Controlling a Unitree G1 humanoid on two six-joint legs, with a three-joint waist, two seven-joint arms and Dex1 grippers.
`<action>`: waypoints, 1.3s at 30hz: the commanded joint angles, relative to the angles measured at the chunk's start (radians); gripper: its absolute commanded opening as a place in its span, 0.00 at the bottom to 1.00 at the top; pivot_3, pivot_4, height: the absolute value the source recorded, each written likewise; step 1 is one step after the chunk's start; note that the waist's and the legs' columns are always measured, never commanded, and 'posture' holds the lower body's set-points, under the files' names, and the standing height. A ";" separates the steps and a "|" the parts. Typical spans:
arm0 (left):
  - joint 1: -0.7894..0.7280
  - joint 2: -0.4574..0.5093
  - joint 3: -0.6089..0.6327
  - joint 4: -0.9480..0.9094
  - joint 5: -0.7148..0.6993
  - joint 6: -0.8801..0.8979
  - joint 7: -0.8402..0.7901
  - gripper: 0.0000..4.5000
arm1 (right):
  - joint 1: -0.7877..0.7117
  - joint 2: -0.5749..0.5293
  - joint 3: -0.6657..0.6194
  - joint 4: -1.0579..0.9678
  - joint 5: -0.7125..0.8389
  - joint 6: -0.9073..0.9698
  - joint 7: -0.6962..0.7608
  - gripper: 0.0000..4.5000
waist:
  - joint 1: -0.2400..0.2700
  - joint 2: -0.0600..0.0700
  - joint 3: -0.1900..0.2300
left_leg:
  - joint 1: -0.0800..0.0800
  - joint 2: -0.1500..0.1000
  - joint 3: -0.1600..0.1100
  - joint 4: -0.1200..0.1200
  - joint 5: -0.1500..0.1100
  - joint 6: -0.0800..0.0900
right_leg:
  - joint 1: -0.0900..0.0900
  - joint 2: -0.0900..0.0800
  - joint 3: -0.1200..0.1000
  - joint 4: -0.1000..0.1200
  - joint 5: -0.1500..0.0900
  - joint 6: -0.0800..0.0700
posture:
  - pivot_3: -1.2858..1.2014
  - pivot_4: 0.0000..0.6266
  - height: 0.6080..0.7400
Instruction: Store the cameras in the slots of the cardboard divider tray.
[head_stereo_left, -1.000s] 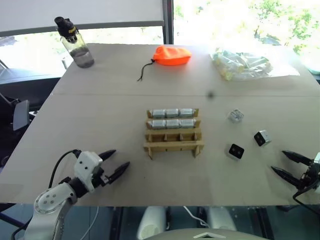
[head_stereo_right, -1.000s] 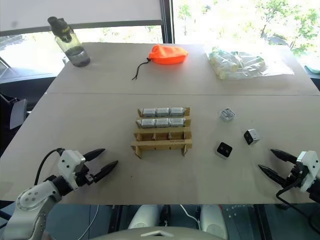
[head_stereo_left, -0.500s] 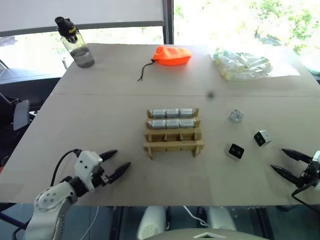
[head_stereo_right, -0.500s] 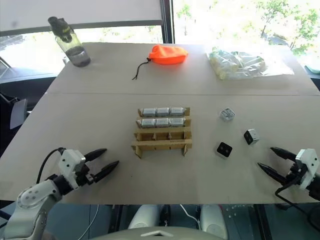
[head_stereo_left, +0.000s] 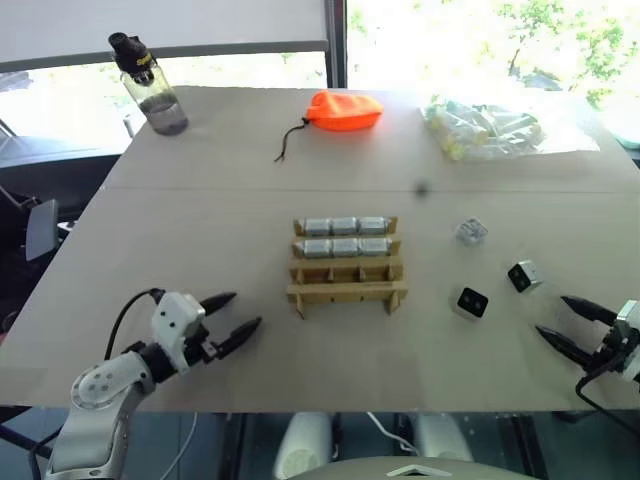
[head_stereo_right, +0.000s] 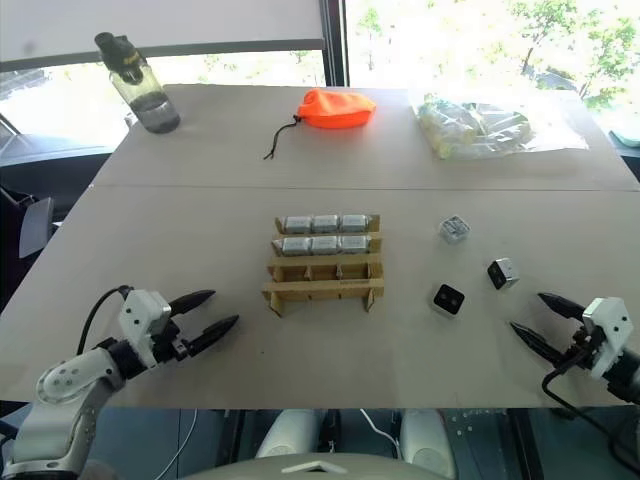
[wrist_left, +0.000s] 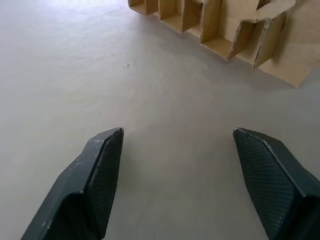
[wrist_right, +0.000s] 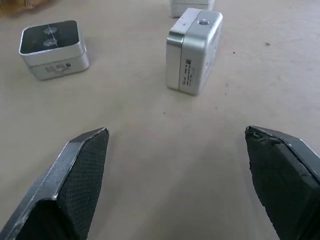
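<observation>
Brown cardboard tray (head_stereo_left: 346, 270) holds six silver cameras (head_stereo_left: 345, 237) in two rows; both fingers apart.

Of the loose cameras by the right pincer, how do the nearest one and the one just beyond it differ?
The nearest camera lies flat with its black lens face up; the one just beyond it stands on edge, showing a silver side with a small label. The nearest camera sits closer to the cardboard divider tray; the other lies farther out, ahead of the open right pincer. Both are small silver-grey blocks, loose on the table, not yet slotted.
</observation>
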 joint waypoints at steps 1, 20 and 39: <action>-0.018 0.052 0.037 -0.039 -0.083 0.067 -0.066 0.81 | 0.035 0.033 0.002 -0.136 -0.020 0.063 -0.130 0.96 | 0.000 0.000 0.000 | 0.000 0.000 0.000 0.000 0.000 0.000 | 0.000 0.000 0.000 0.000 0.000 0.000 | 0.52 0.24 0.89; -0.308 0.368 0.040 -0.079 -0.260 0.214 -0.475 0.81 | 0.296 0.086 0.156 -0.542 -0.095 0.238 -0.295 0.96 | -0.012 -0.004 0.001 | 0.000 0.000 0.002 0.000 0.003 -0.005 | -0.001 0.006 -0.001 -0.001 -0.001 0.005 | 0.52 0.24 0.89; -0.340 0.391 0.078 -0.126 -0.355 0.304 -0.627 0.81 | -0.029 0.023 0.318 -0.421 -0.187 0.314 -0.278 0.96 | -0.024 -0.008 0.004 | 0.000 0.000 0.003 0.001 0.004 -0.007 | -0.003 0.008 0.001 0.003 0.000 0.004 | 0.52 0.24 0.89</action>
